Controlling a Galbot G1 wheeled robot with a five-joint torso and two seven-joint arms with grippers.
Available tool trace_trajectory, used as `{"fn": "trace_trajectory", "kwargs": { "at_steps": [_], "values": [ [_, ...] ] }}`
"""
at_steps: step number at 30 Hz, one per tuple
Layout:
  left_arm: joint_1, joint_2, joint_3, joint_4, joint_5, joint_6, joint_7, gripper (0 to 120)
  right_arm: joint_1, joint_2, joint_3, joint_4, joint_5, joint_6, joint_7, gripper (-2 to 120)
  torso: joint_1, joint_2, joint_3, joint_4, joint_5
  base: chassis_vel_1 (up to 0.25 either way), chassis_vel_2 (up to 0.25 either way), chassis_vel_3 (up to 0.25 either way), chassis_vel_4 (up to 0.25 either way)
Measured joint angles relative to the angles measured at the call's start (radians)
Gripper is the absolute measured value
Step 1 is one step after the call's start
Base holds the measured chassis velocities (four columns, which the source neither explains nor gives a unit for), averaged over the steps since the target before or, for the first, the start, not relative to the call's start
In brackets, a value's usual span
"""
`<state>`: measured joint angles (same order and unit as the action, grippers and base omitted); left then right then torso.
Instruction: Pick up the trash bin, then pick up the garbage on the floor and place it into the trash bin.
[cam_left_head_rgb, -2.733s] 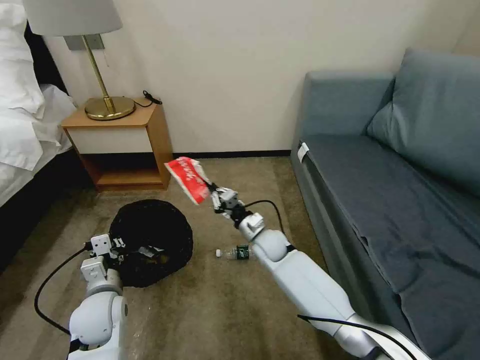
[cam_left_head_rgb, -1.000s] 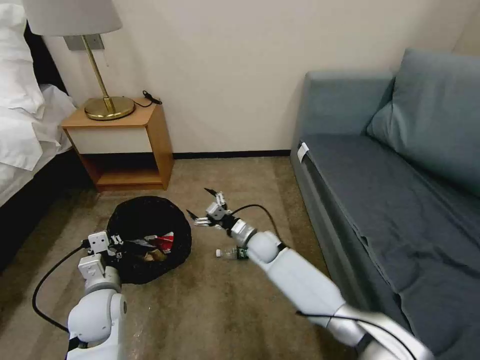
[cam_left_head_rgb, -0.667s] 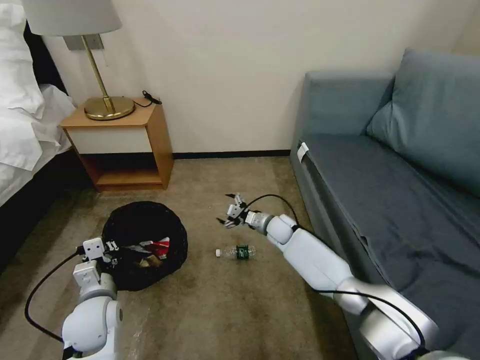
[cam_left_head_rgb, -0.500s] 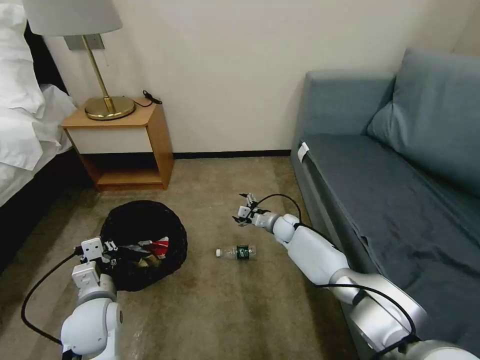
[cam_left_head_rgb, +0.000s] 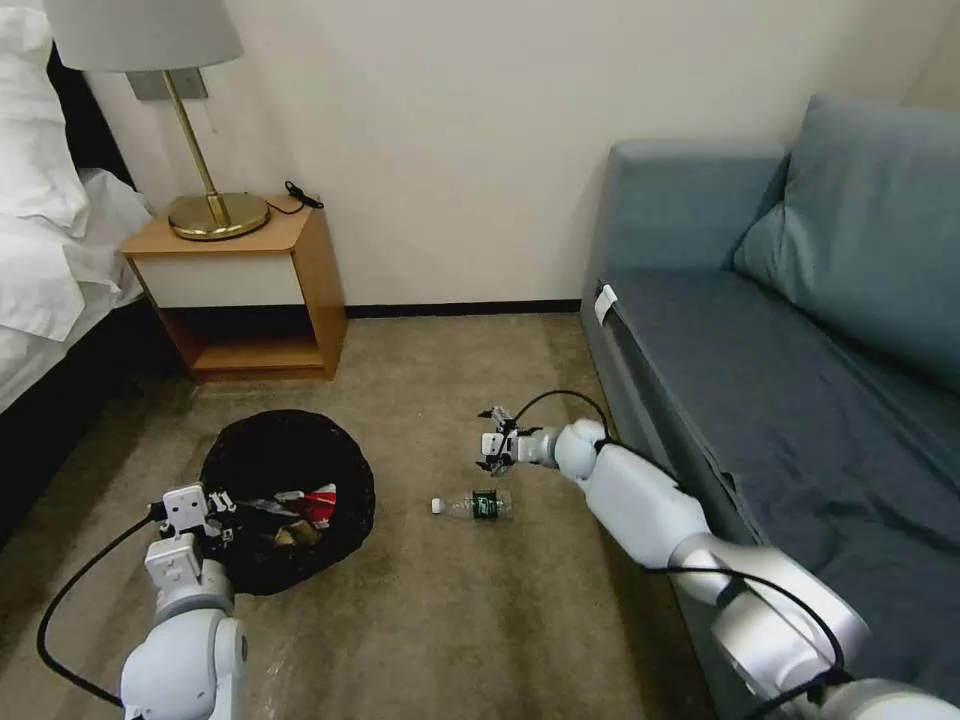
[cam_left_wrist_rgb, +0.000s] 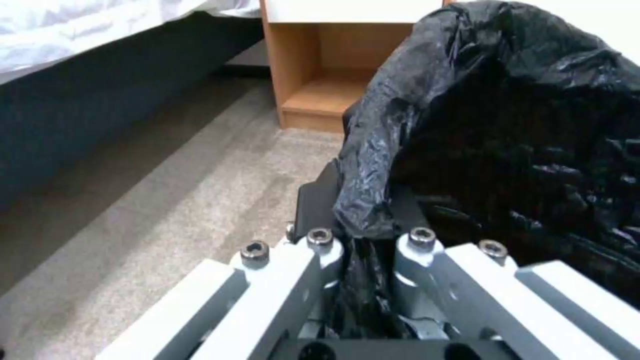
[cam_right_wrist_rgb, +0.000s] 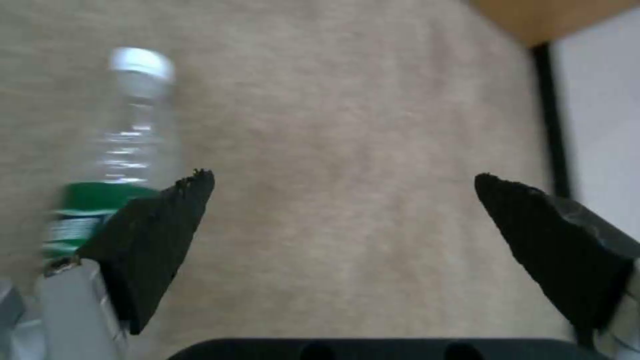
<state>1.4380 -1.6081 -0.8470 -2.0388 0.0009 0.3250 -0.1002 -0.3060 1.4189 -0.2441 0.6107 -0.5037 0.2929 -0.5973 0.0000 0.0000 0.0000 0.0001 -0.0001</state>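
The left claw (cam_left_wrist_rgb: 363, 260) grips the bin (cam_left_head_rgb: 285, 500) by its black liner at near left. The right claw (cam_left_head_rgb: 497, 447), spread wide, hovers just beyond the bottle (cam_left_head_rgb: 472, 504) lying on the carpet (cam_left_head_rgb: 450, 620); it should centre over the green label before closing.

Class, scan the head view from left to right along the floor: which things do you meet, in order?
Left gripper → trash bin → bottle → right gripper → sofa.
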Motion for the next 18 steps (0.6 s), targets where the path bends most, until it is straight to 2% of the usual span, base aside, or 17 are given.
{"fn": "trace_trajectory", "kwargs": {
  "at_steps": [2,5,10,13,18],
  "values": [
    [0.010,-0.001,-0.003,0.000,-0.002,-0.005,0.000,4,0.008,0.010,0.007,-0.030,-0.005,0.002,-0.076,100,0.000,0.000,0.000,0.0001,0.0000,0.000,0.000,0.000,0.000],
    [0.012,-0.001,-0.005,0.001,-0.003,-0.011,-0.001,4,0.008,0.014,0.009,-0.053,-0.016,0.006,-0.105,100,0.000,0.000,0.000,-0.0001,0.0000,0.000,0.000,0.000,0.000],
    [0.017,-0.001,-0.004,0.001,-0.003,-0.018,-0.001,4,0.006,0.028,0.013,-0.088,-0.050,0.012,-0.100,100,0.000,0.000,0.000,-0.0002,0.0000,0.000,0.000,0.000,0.000],
    [0.034,-0.001,0.002,-0.004,0.006,-0.034,-0.003,4,0.011,0.064,0.023,-0.156,-0.114,0.018,-0.064,100,0.000,0.000,0.000,0.0000,0.0001,0.000,0.000,0.000,0.000],
    [0.053,-0.001,-0.001,-0.009,0.007,-0.049,-0.009,4,0.017,0.085,0.028,-0.213,-0.122,0.023,-0.047,100,0.000,0.000,0.000,-0.0001,0.0000,0.000,0.000,0.000,0.000]
  ]
}}
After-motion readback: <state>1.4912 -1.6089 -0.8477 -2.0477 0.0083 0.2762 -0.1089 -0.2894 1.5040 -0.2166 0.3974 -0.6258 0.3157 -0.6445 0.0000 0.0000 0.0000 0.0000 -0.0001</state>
